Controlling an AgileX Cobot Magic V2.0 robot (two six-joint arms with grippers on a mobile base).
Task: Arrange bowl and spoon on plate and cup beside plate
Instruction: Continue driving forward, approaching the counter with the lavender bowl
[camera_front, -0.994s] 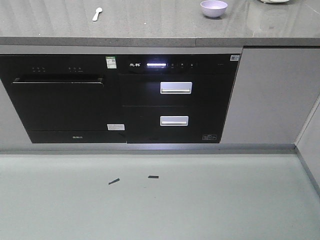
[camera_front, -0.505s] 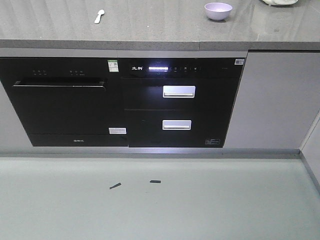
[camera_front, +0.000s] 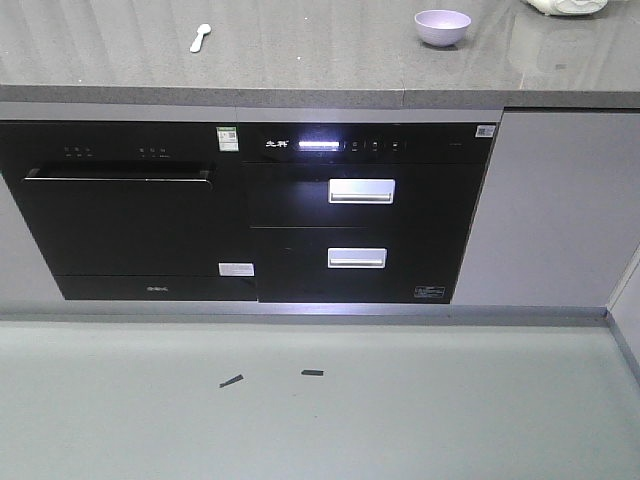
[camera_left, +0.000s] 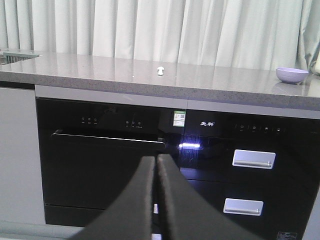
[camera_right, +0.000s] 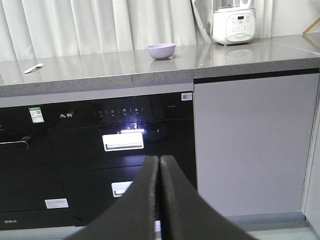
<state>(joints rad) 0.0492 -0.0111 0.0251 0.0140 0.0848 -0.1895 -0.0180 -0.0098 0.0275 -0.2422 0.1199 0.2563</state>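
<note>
parked back from the counter (camera_front: 300, 60), hence likely nothing within reach. left gripper (camera_left: 156, 159) and right gripper (camera_right: 159, 159) pressed together, empty. bowl (camera_front: 442, 27) well back from the front edge, spoon (camera_front: 200, 37) well apart to its left; plate and cup out of view.

Spoon (camera_left: 160, 70) and bowl (camera_left: 292, 75) well apart on countertop (camera_left: 100, 67); end effector (camera_left: 156, 165) closed.

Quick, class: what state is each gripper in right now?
Left gripper: closed, holding nothing.
Right gripper: closed, holding nothing.
</note>
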